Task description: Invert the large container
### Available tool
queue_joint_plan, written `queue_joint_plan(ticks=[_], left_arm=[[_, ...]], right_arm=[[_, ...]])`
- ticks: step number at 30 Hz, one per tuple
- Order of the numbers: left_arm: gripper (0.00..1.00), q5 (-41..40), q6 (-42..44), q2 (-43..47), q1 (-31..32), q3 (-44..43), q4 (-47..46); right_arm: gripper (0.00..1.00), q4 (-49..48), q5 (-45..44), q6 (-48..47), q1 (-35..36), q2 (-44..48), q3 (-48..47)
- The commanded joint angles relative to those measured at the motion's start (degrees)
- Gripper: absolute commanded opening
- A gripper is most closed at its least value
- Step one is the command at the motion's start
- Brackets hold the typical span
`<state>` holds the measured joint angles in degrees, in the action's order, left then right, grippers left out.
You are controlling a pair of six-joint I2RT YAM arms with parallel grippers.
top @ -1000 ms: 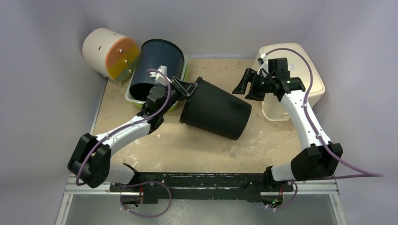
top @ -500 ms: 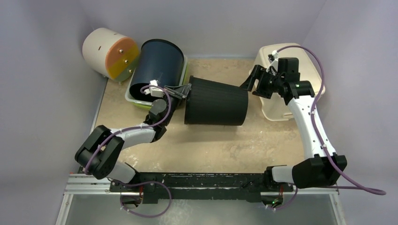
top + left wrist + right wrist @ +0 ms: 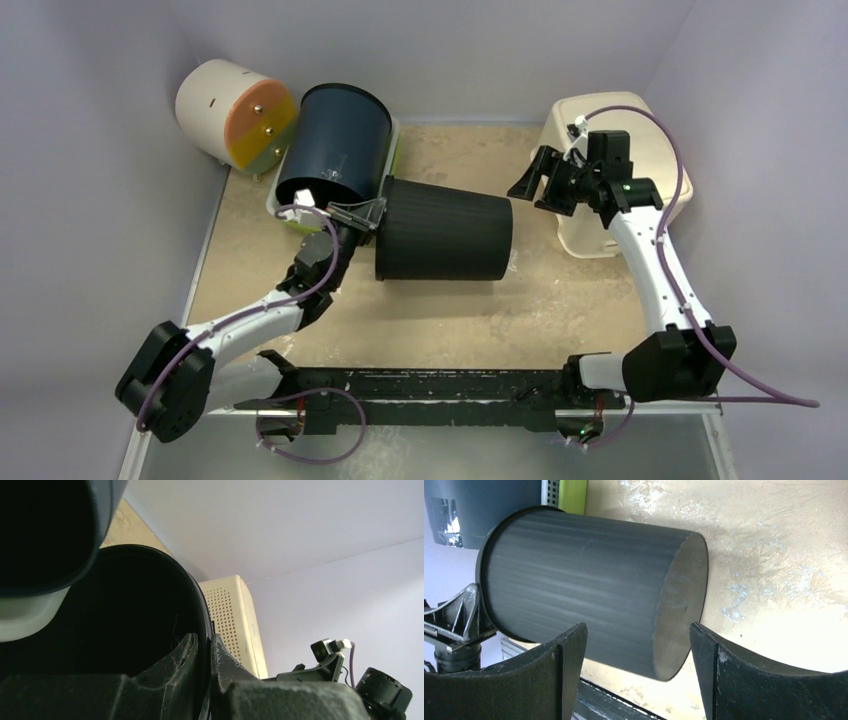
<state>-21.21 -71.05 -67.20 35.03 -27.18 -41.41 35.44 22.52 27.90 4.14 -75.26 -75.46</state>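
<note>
The left gripper (image 3: pixel 367 214), left of centre, pinches the rim of the large container (image 3: pixel 445 238), one finger inside and one outside. Over the last second the container has swung from a slant to lie level on its side mid-frame, mouth left and base right. I judge it roughly half turned. The right gripper (image 3: pixel 528 182) hangs spread just past the base, upper right. The blue bin (image 3: pixel 335 135) crowds the mouth at upper left. The cream box (image 3: pixel 655 205) hems in the right. Bare counter (image 3: pixel 450 325) lies open below.
</note>
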Motion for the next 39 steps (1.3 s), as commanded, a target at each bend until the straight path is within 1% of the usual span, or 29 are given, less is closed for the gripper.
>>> queue_joint_plan(ticks=[1,3,6,8,9,10,11,16,18,20,23,32,39], left_arm=[[0.00,-4.4,2.1,3.1,-0.9,6.2,13.5],[0.00,-2.2,3.0,2.9,-0.9,6.2,12.7],[0.00,1.7,7.2,1.5,-0.9,3.8,12.4],[0.20,3.3,10.1,0.5,-0.8,1.7,13.5],[0.28,4.2,11.3,0.2,-0.8,1.1,13.4],[0.33,5.2,12.4,-0.2,-0.9,0.4,13.3],[0.35,6.2,13.3,-0.6,-0.9,-0.2,13.4],[0.36,12.2,15.8,-3.5,-0.9,-1.4,12.8],[0.46,14.2,16.3,-4.3,-0.8,-1.3,12.5],[0.51,15.6,16.8,-4.5,-0.9,-1.2,12.7],[0.54,17.6,17.5,-3.9,-0.9,-1.3,13.1],[0.56,27.1,18.8,-2.0,-0.8,-2.9,13.2],[0.59,30.6,19.8,1.2,-0.9,-3.3,14.9]], right_arm=[[0.77,-3.1,1.6,-0.3,-0.2,0.5,0.9],[0.77,-3.0,1.7,-0.6,-0.1,0.0,0.9],[0.78,-3.2,2.0,-0.8,-0.2,-0.6,0.9],[0.78,-3.2,2.3,-0.8,-0.1,-0.7,0.9],[0.78,-3.1,2.3,-0.9,-0.2,-0.8,0.8],[0.78,-3.0,2.3,-1.1,-0.1,-0.8,0.8],[0.78,-2.9,2.1,-1.2,-0.2,-0.6,0.9],[0.79,-2.9,1.9,-1.5,-0.3,0.1,2.1],[0.79,-3.3,2.1,-1.3,-0.4,0.4,2.6],[0.79,-3.4,2.1,-1.2,-0.3,0.5,3.1],[0.80,-3.7,2.2,-1.1,-0.4,0.6,3.7],[0.80,-4.2,2.6,-1.1,-0.5,1.0,5.0],[0.80,-4.2,2.7,-1.2,-0.5,1.2,5.7]])
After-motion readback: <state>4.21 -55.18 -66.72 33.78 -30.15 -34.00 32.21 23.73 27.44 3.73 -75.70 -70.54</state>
